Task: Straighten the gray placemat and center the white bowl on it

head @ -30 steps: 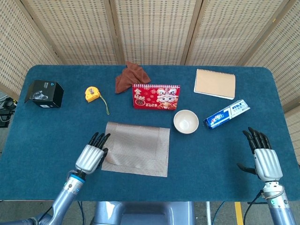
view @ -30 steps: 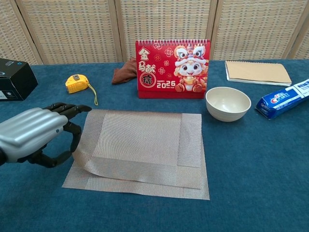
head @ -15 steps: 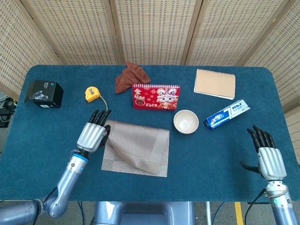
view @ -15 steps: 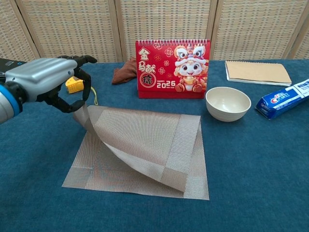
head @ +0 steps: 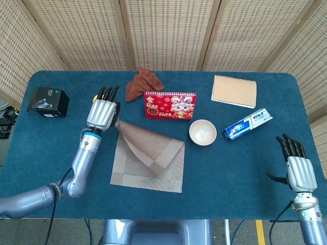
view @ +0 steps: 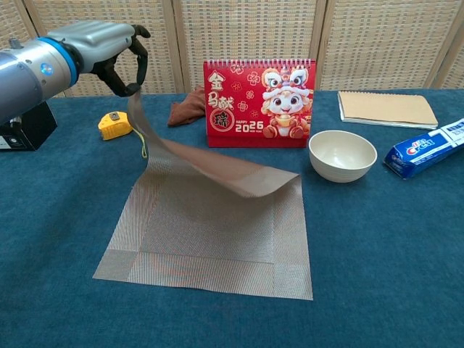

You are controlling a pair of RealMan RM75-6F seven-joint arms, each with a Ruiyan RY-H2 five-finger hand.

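**A:** Near edge first: gray placemat (view: 210,235) has its front strip flat on the tabletop (view: 377,275). Front corners look planted and roughly square to the table edge.

**B:** And the far half?

**A:** Far-left corner is pinched in the left hand (view: 109,43), held high. The sheet curves down from there to the far-right corner, which is on or very close to the cloth.

**B:** Right hand?

**A:** Right hand (head: 297,171) is well apart at the near right, fingers spread, holding nothing.

**B:** So the step is laying that flap out flat.

**A:** My read, yes. Carry the corner away from the robot and slightly right, keep light tension so no crease sets, then lower before letting go. Don't tug hard or the front edge will skew.

**B:** Clearance?

**A:** Yellow tape measure (view: 116,125) sits to the left of the landing spot; red calendar (view: 261,103) is behind the far edge. Keep the corner clear of both.

**B:** Bowl?

**A:** White bowl (view: 342,154) is off the mat, just past its far-right corner. Moves after the mat is flat.
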